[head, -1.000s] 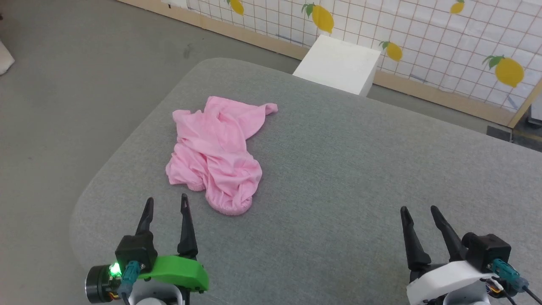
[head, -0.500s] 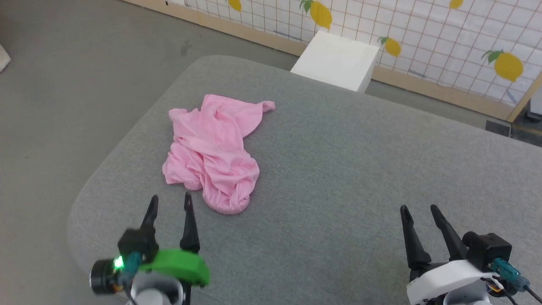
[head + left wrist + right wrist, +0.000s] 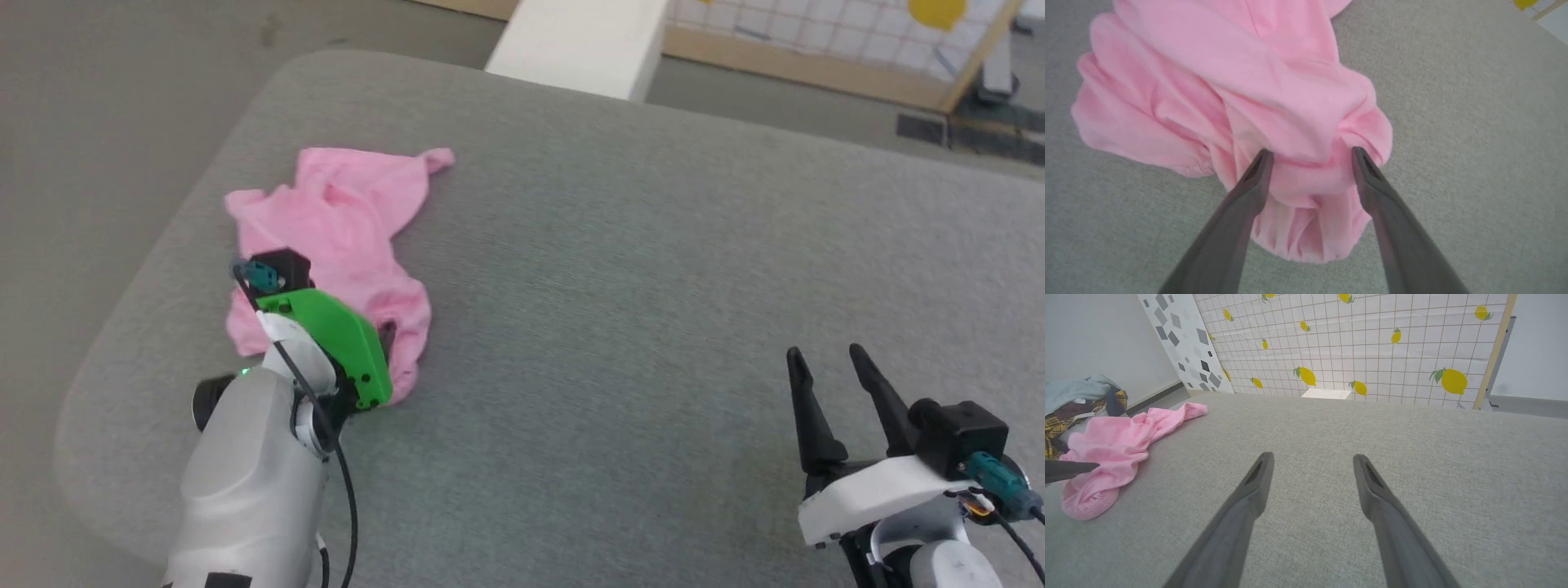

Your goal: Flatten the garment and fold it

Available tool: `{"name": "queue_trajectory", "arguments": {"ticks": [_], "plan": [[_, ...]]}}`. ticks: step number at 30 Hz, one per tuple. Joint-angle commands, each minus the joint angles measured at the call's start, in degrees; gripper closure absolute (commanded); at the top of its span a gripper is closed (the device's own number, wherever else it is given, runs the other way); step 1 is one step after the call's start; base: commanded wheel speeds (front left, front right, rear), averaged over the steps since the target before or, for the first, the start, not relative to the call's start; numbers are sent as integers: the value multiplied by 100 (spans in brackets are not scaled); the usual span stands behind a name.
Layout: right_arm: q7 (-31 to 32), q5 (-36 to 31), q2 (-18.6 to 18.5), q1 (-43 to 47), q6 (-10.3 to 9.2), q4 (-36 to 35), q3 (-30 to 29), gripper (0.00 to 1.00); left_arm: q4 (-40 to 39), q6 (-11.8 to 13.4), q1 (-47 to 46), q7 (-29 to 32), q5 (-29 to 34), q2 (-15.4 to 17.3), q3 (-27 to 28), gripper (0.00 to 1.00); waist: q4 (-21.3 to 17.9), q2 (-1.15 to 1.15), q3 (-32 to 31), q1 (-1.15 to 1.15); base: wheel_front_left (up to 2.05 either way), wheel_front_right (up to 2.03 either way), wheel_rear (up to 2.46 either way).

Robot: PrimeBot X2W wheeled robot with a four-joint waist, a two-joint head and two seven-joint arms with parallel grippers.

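Between the spread fingers of the left end effector, the crumpled light pink thin fabric garment is lying on the grey cloth-covered bench, gathered waistband nearest the tips. That end effector is standing wide open, gripping nothing. Well to its right, the right end effector is hovering open and empty.

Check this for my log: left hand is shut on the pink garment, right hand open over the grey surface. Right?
Not shut: the left wrist view shows the left hand open, straddling a bunched part of the garment. The rest stands.
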Motion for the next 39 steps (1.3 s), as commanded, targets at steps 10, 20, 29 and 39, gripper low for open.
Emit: {"name": "queue_trajectory", "arguments": {"ticks": [10,20,29,39], "plan": [[-65,88,1,-195,-9,33,1,0,554,29,-127,-591,-132,148,149,100,-607,0,325,0,0,0,0],[-292,332,1,-237,-9,394,143,0,-321,-525,-1085,-1859,153,178,-436,100,-1060,0,-128,0,0,0,0],[-479,511,1,-122,-9,682,-4,0,-1614,-629,-1068,-1239,-707,-161,-2084,100,-1837,0,-402,0,0,0,0],[-621,627,1,-44,-9,842,-169,0,-1302,-631,317,542,-1602,148,-4174,100,-2395,0,-338,0,0,0,0]]}}
